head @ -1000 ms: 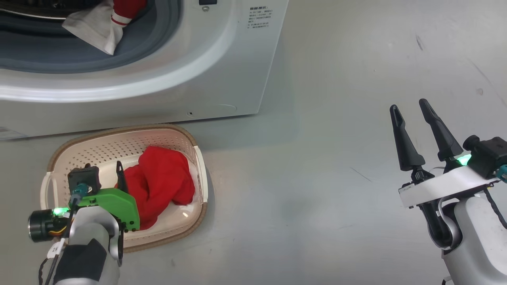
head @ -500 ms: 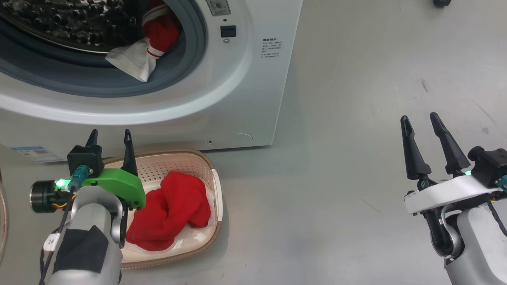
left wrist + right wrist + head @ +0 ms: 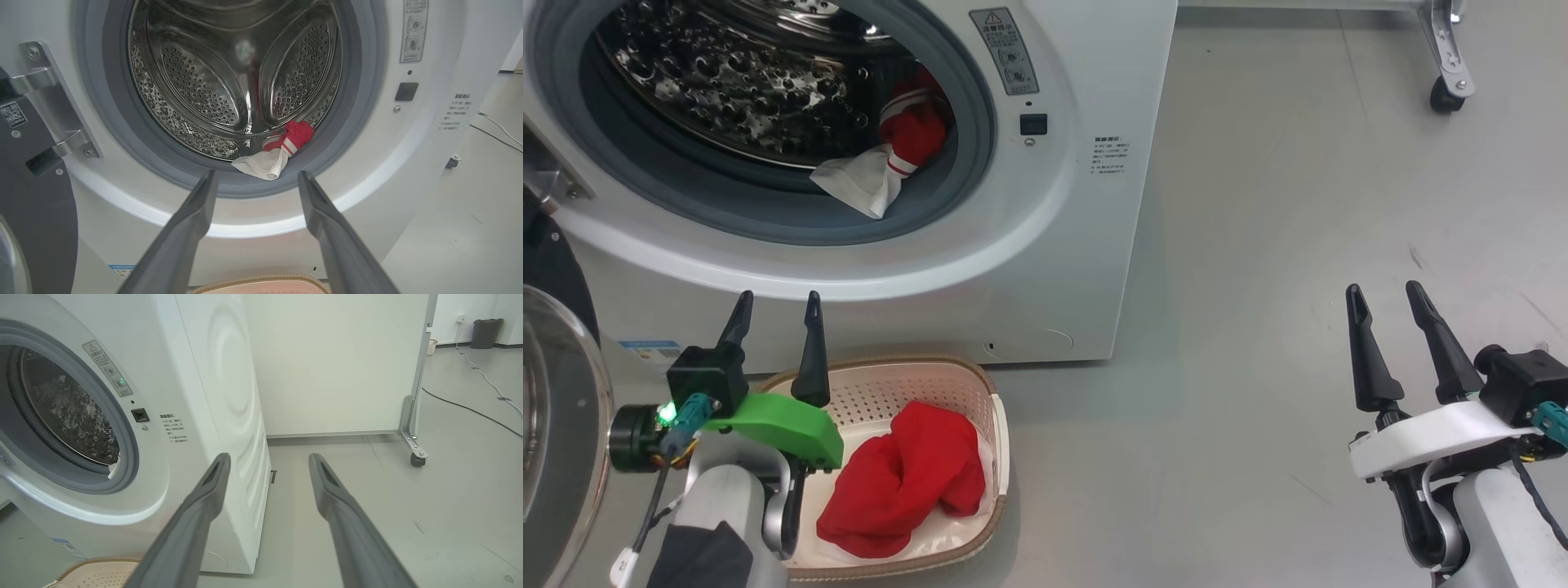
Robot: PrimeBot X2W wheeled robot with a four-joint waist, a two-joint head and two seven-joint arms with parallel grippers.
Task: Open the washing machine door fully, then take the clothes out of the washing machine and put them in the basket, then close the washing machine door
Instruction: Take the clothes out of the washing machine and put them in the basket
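The white washing machine (image 3: 1086, 269) stands with its round door (image 3: 556, 425) swung wide to the left. A red and white piece of the clothes (image 3: 886, 159) (image 3: 278, 153) lies over the grey gasket at the drum's lower right. More red clothes (image 3: 907, 482) lie in the cream basket (image 3: 1001, 433) on the floor before the machine. My left gripper (image 3: 776, 314) (image 3: 255, 179) is open and empty, above the basket's left end, its fingers pointing at the drum. My right gripper (image 3: 1384, 290) (image 3: 269, 459) is open and empty over bare floor to the right.
A white wheeled partition (image 3: 339, 363) stands behind and right of the machine, its caster (image 3: 1441, 102) on the grey floor. Cables (image 3: 470, 410) run along the floor far right. A dark bin (image 3: 486, 332) stands by the far wall.
The head camera has tilted up, bringing the drum and door into view. My left gripper has risen out of the basket, open, leaving the red clothes there. The right gripper rose a little.
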